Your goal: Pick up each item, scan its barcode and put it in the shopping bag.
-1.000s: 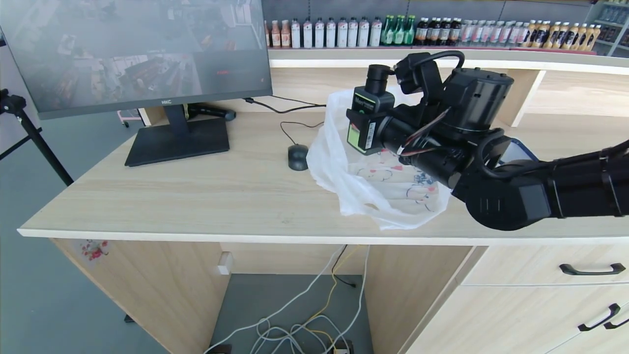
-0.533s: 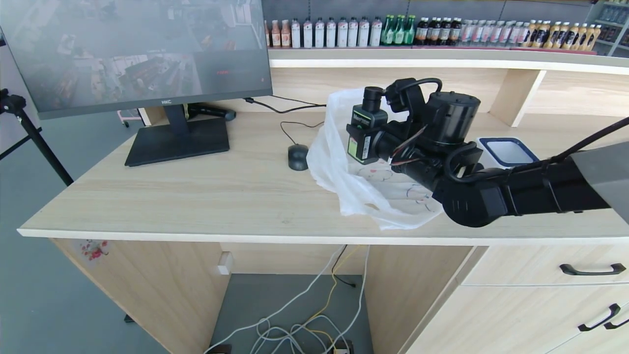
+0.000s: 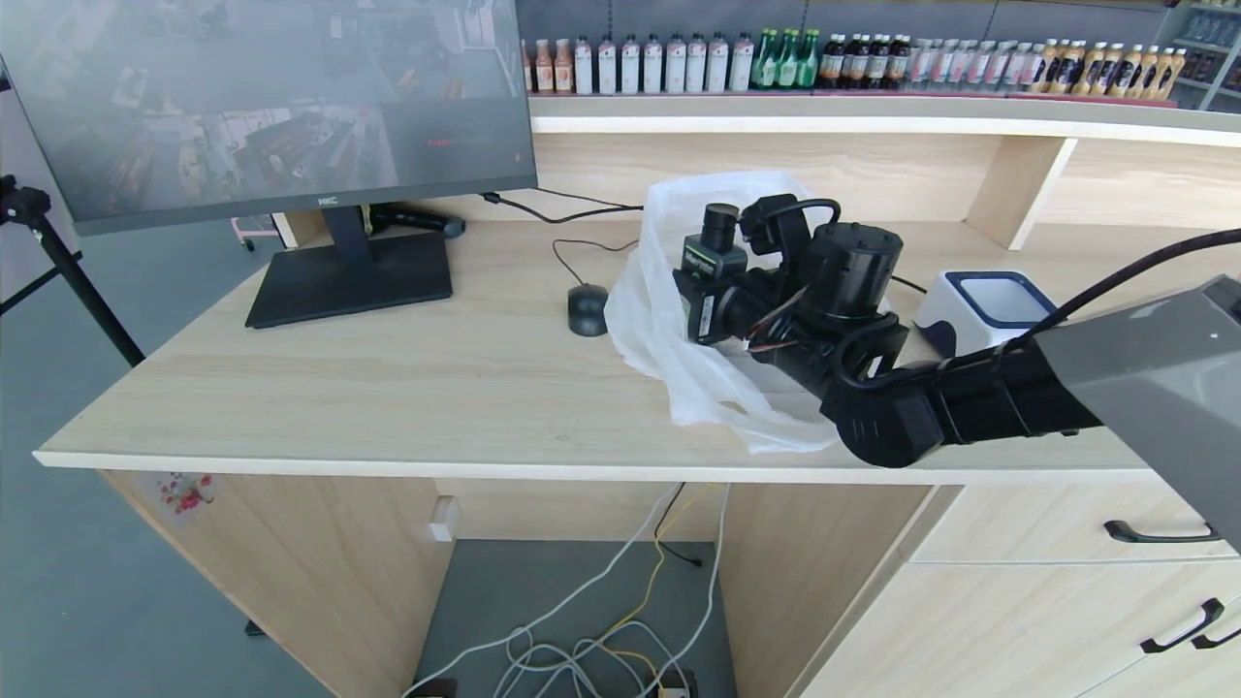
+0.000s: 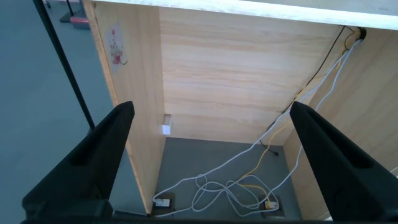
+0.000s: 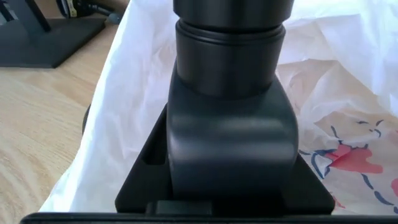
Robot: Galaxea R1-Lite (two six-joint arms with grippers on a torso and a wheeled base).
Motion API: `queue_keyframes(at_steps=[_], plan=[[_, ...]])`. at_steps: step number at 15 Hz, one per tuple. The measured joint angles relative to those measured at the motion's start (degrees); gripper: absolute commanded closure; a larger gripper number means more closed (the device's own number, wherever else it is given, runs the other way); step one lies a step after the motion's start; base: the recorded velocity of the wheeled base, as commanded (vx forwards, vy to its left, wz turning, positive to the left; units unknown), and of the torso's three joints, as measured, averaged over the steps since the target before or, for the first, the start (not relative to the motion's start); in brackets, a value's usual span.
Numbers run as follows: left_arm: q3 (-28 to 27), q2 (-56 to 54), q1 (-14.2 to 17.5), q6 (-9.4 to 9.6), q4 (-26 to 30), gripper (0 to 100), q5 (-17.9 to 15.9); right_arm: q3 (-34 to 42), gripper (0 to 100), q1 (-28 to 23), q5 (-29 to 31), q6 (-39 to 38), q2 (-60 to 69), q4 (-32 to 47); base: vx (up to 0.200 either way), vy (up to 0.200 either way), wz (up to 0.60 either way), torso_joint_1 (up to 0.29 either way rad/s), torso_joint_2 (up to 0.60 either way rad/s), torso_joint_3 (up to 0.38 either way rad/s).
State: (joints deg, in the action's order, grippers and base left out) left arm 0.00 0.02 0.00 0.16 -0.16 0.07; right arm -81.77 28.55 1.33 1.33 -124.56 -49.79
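A black bottle (image 3: pixel 706 276) with a dark cap and a green and white label is held upright by my right gripper (image 3: pixel 725 302), which is shut on it. The bottle hangs inside the mouth of the white plastic shopping bag (image 3: pixel 679 373) on the counter. In the right wrist view the black bottle (image 5: pixel 230 124) stands close up, with the shopping bag (image 5: pixel 118 130) around it and the bag's own red and blue (image 5: pixel 351 158) print showing inside. My left gripper (image 4: pixel 211 168) is open below the counter, in front of the desk's wooden panel, holding nothing.
A white and blue barcode scanner (image 3: pixel 979 310) stands right of the bag. A black mouse (image 3: pixel 588 308) lies just left of it, and a monitor (image 3: pixel 262 107) stands at the back left. Bottles line the rear shelf (image 3: pixel 853 63). Cables (image 4: pixel 230 186) lie on the floor.
My right arm has come down and away from the camera with the bottle, from above the bag into its mouth. The scanner has come into sight behind the arm.
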Motion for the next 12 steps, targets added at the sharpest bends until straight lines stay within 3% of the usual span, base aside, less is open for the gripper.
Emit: queue_keyframes(at_steps=[12], plan=[[0.00, 0.00, 0.00, 0.02, 0.02, 0, -0.02, 0.29, 100, 0.17, 0.23, 0.15, -2.23, -0.16, 0.000, 0.000, 0.00, 0.000, 0.00, 0.000]])
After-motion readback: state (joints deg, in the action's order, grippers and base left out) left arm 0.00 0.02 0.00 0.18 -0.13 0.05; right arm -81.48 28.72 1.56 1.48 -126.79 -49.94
